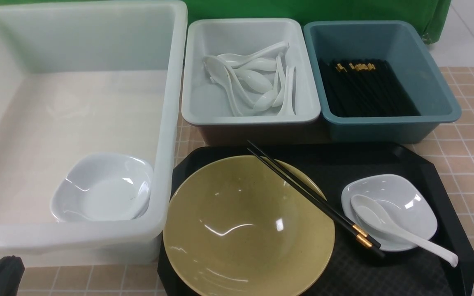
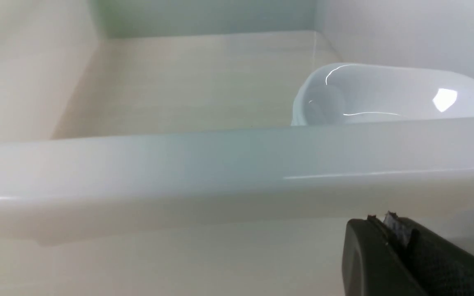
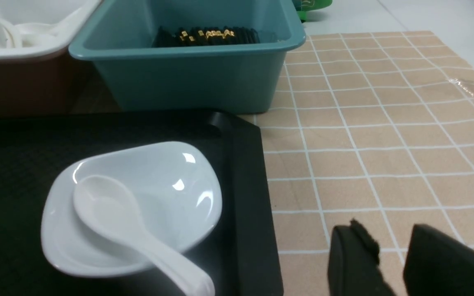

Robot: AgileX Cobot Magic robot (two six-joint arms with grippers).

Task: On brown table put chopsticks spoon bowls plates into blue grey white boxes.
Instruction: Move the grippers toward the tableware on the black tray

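The left fingers (image 2: 364, 255) sit low outside the near wall of the white box (image 1: 167, 164), pressed together with nothing between them. Inside that box, in its near right corner, lies one white plate (image 1: 105, 189).

Next along, the grey box (image 1: 245, 119) holds a loose heap of white spoons (image 1: 253, 78), and the blue box (image 1: 385, 123) holds a bundle of black sticks (image 1: 364, 88).

In front of these, a black tray (image 1: 426, 164) carries what is left to sort. The yellow bowl (image 1: 237, 230) is on its left half, with a pair of chopsticks (image 1: 303, 193) resting across the bowl's right rim. To the right, a second plate (image 1: 401, 201) has the spoon (image 1: 389, 224) lying in it, handle overhanging the plate's near edge.

The right fingers (image 3: 352, 263) hang above the bare counter (image 1: 467, 123) just beside the tray's right edge, a narrow gap between them, empty.

The clearing looks barely begun. The spoon seems the likely next pick: the right fingers would need to widen, cross over the tray, close on the handle, and carry it to the grey box.
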